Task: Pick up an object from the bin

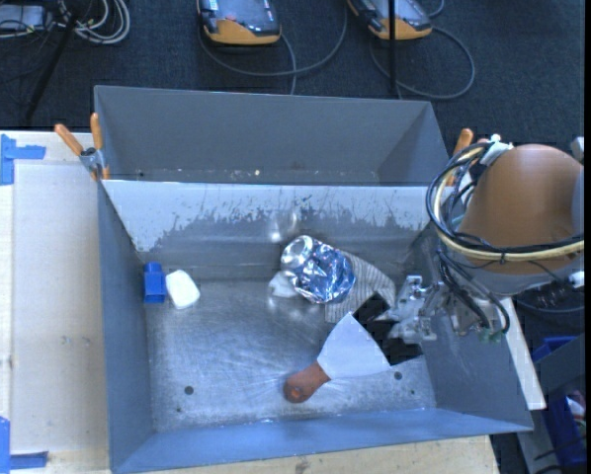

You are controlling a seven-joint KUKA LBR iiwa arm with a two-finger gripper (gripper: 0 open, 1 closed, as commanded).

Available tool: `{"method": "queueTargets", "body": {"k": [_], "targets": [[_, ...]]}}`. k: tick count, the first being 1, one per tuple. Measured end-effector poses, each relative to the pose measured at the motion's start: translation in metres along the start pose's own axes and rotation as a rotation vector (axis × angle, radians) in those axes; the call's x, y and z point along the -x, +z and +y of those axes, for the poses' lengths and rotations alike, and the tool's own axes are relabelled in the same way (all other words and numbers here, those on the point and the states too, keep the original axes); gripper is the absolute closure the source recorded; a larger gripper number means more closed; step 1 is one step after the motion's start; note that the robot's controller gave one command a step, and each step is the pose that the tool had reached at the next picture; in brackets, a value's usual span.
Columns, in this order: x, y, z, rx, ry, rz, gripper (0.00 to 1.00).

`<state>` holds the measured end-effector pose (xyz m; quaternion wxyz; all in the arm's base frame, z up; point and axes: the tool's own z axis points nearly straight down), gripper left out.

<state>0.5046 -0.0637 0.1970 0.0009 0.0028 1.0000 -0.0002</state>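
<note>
In the camera view, my gripper [388, 330] is low in the right part of the bin [276, 136], close to the right wall, with my orange wrist cover [528, 200] above the rim behind it. My two dark fingers [373, 309] stand apart, nothing clamped between them. Just beside them, on the side away from my arm, lies a scraper [350, 354] with a pale, flat blade. The blade's near edge runs along the gap between my fingers, and I cannot tell whether it touches them. Its brown handle [303, 383] points away from me toward the bin's front wall. Beyond the gripper, toward the back wall, a striped grey cloth [373, 282] lies near. A crumpled silver foil wrapper [318, 268] sits against it, a little farther off. Well apart, at the far side of the floor from the gripper, a small blue block [154, 282] and a white lump [182, 289] touch each other.
</note>
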Motion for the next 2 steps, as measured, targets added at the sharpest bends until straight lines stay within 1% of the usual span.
{"method": "queueTargets", "body": {"k": [1, 2], "targets": [[0.0, 0.0, 0.0, 0.0, 0.0, 0.0, 1.0], [-0.007, -0.039, -0.006, 0.002, -0.056, 0.011, 1.0]]}}
